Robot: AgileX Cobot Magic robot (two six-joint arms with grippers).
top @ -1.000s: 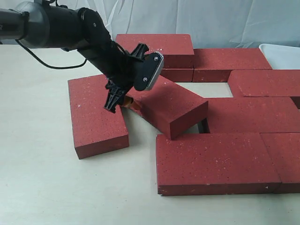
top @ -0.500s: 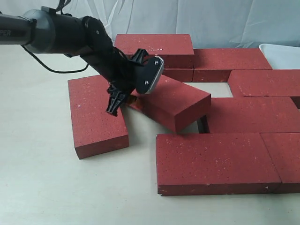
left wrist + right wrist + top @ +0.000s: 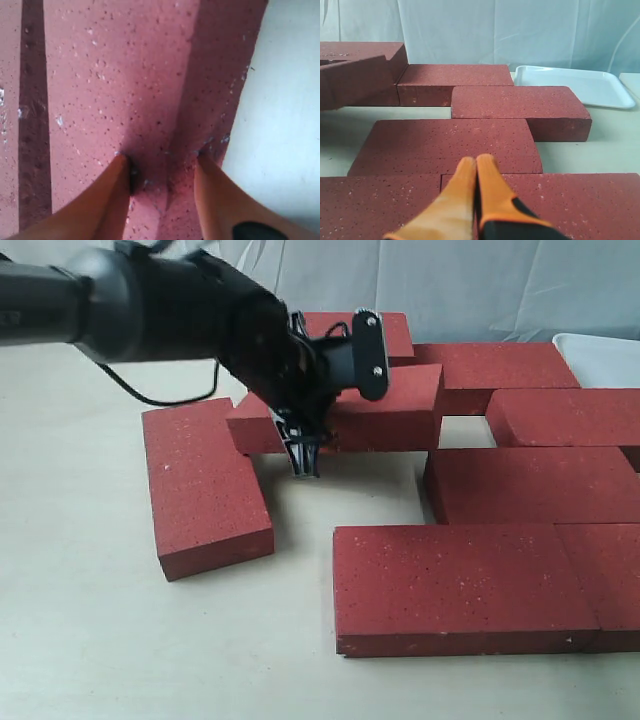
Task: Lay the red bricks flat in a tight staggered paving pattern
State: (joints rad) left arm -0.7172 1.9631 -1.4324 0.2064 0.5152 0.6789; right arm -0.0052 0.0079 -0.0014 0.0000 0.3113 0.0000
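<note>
Left gripper (image 3: 161, 156) clamps raised red brick (image 3: 400, 405) — right gripper (image 3: 476, 165) closed.

We find the red bricks (image 3: 460, 585) matt and rough-grained, like fired masonry, flecked with tiny white specks. The table (image 3: 90, 640) has a pale, smooth, matt finish. The white tray (image 3: 580, 85) looks like smooth plastic with a faint sheen. The backdrop (image 3: 480, 280) is creased white cloth. On the left gripper (image 3: 161, 155) and right gripper (image 3: 476, 159), the fingers (image 3: 210, 195) appear to be smooth orange plastic or rubber. The left arm (image 3: 150, 305) casing is black with a semi-gloss finish.
</note>
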